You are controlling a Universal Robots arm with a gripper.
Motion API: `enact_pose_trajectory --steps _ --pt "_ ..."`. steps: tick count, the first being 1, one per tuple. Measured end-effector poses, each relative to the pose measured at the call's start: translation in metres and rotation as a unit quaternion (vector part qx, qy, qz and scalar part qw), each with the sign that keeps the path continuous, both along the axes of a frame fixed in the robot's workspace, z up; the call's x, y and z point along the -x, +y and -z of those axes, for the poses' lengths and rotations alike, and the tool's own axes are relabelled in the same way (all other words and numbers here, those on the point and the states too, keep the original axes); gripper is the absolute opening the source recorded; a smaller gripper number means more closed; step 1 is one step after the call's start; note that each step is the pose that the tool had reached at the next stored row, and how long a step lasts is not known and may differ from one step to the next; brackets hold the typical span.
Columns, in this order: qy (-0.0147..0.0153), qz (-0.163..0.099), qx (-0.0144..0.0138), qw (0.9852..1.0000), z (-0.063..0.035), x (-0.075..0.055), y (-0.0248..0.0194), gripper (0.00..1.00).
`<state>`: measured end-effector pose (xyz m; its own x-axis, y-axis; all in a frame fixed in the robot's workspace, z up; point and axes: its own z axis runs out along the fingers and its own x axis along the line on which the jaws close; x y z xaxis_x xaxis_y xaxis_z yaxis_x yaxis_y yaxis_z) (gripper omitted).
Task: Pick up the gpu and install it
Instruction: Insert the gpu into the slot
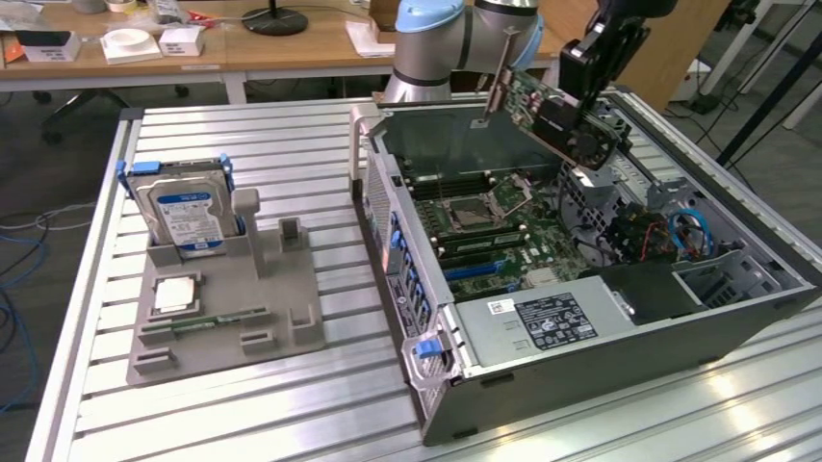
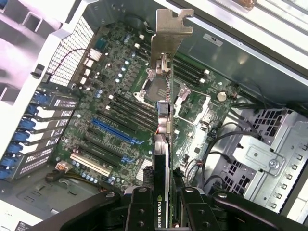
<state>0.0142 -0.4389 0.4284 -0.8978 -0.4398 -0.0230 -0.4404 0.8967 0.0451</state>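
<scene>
The gpu (image 1: 546, 108), a dark card with a long silver bracket (image 1: 499, 72), hangs tilted in the air above the back of the open computer case (image 1: 617, 332). My gripper (image 1: 587, 89) is shut on its upper edge. In the wrist view the gpu (image 2: 163, 139) is seen edge-on between my black fingers (image 2: 139, 207), its bracket (image 2: 169, 41) pointing away. Far below it lies the motherboard (image 2: 197, 103) with a blue slot (image 2: 115, 132) and black slots beside it. The card touches nothing in the case.
A silver hard drive (image 1: 187, 207) stands in a grey fixture (image 1: 289, 318) at the exterior view's left, with a processor (image 1: 173, 294) and a memory stick (image 1: 206, 322) on it. Drive cages (image 2: 269, 159) and cables line the case. The arm's base (image 1: 430, 43) rises behind the case.
</scene>
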Motion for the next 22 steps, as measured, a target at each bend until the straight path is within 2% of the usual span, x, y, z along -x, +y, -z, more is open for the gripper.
enact_pose_trajectory --steps 12,22 --pt "0.0 -0.038 0.0 0.9993 0.0 0.0 0.0 0.26" --pt "0.0 -0.079 0.0 0.9969 0.0 0.0 0.0 0.26"
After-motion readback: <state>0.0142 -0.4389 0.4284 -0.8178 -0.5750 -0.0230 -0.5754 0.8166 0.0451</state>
